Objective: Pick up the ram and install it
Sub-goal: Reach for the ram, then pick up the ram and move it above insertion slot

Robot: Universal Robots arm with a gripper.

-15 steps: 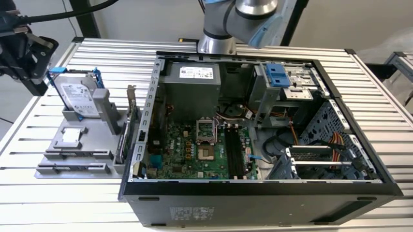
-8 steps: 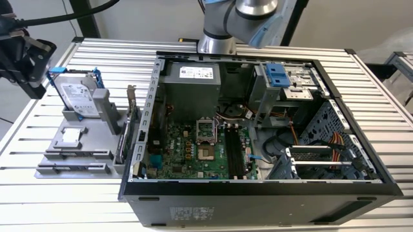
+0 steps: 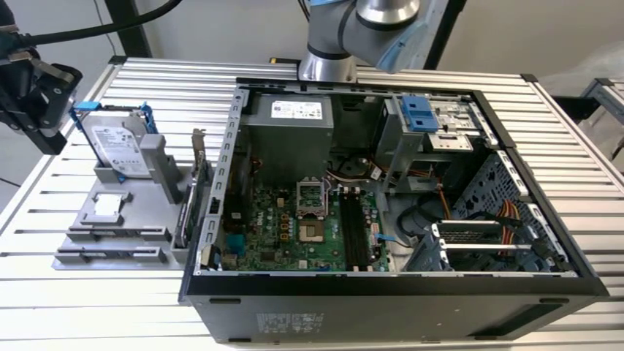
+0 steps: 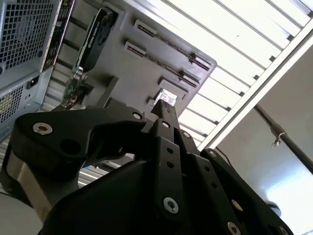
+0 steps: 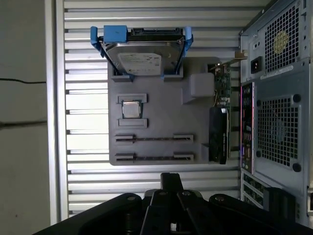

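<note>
The gripper (image 5: 171, 180) hung near a grey tray (image 5: 161, 122) on the slatted table (image 5: 83, 117); the tray held a hard drive (image 5: 142, 61), a chip (image 5: 130, 108) and a card (image 5: 218, 137).

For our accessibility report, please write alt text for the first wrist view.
The black gripper hangs above a slatted metal table, near a grey parts tray that holds a silver hard drive with blue rails and a small square chip.

The arm (image 3: 356, 29) runs off the exterior view's top edge, and the gripper (image 3: 41, 117) is cropped at its left edge.
</note>
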